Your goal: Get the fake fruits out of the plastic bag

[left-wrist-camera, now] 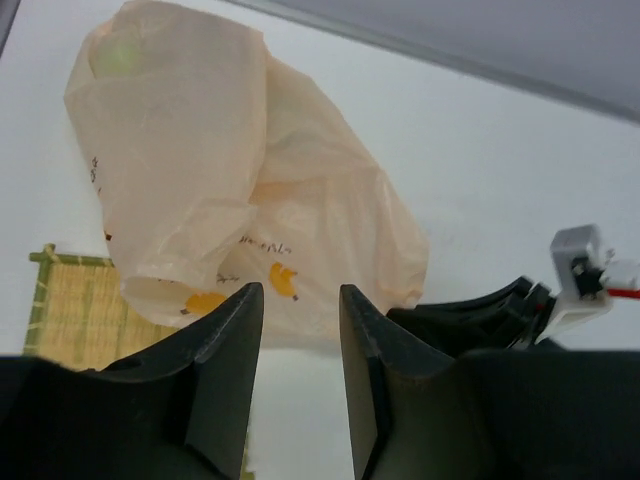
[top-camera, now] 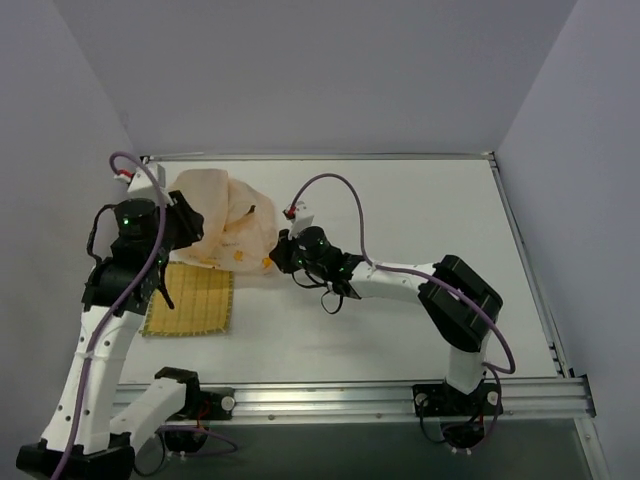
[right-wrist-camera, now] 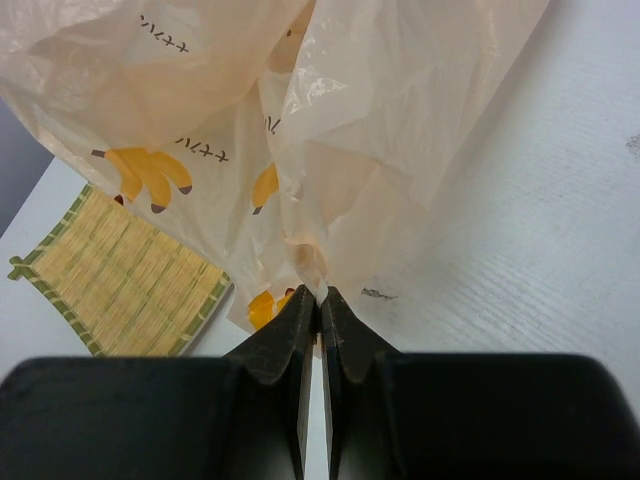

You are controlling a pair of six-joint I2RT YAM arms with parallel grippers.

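Thin, crinkly, translucent peach-cream plastic bag (top-camera: 225, 215) with orange printed marks: one. Flat yellow woven square mat (top-camera: 190, 300) with green edging: one. Round yellow-green fruit (left-wrist-camera: 120, 55), faint through the bag wall: one; any others hidden, not countable. Black two-finger grippers: two, left gripper (left-wrist-camera: 300, 295) and right gripper (right-wrist-camera: 318, 295). White table (top-camera: 420, 210): one.

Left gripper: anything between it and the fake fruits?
Yes, the plastic bag itself: the only green fruit showing sits behind its film at the far end. The left gripper is open and empty.
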